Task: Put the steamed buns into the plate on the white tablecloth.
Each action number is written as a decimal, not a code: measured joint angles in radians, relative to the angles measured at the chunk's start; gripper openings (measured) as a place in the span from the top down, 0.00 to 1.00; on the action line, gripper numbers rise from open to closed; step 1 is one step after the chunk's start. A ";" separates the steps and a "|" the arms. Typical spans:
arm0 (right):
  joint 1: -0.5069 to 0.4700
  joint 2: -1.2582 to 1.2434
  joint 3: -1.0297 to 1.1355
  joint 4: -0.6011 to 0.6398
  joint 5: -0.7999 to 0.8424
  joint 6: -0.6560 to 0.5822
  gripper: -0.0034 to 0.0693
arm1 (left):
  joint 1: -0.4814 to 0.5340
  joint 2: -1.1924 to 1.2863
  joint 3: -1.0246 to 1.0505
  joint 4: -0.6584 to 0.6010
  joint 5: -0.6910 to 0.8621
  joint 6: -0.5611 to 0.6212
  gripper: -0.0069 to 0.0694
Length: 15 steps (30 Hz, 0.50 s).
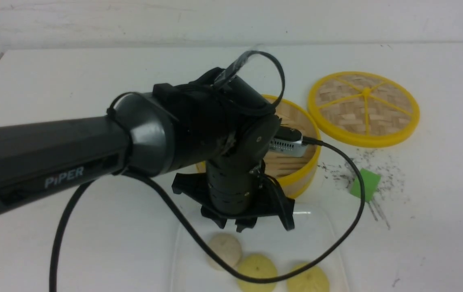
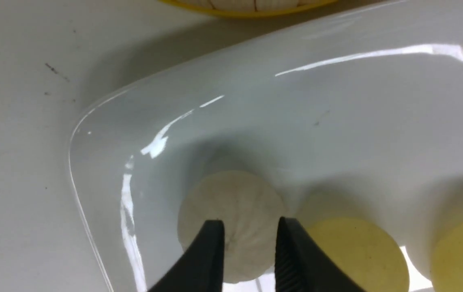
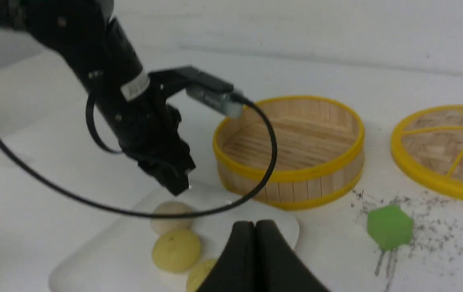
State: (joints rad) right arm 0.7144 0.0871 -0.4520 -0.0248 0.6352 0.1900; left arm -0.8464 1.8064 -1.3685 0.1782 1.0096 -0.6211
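Now steamed buns (image 1: 257,267) lie in the plate (image 1: 321,229) — left gripper (image 2: 249,222) parted, right gripper (image 3: 255,224) closed.

Counted: three steamed buns (image 1: 257,272), namely one off-white bun (image 1: 225,250) and two pale yellow buns (image 1: 308,280). One plate (image 1: 316,229), near. One bamboo basket (image 1: 302,172), centre. One woven lid (image 1: 363,108), far right. One green block (image 1: 364,183), right.
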 joint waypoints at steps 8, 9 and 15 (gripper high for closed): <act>0.000 0.000 0.000 0.050 -0.018 -0.103 0.97 | 0.000 0.000 0.000 0.005 -0.001 0.000 0.66; 0.000 0.000 0.000 0.050 -0.023 -0.105 0.97 | 0.000 0.000 0.000 0.005 0.002 0.001 0.67; 0.000 0.000 0.000 0.046 -0.025 -0.110 0.97 | 0.000 0.000 0.000 0.007 0.055 0.073 0.84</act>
State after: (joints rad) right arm 0.7144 0.0871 -0.4520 0.0215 0.6100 0.0800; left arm -0.8464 1.8064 -1.3685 0.1851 1.0641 -0.5478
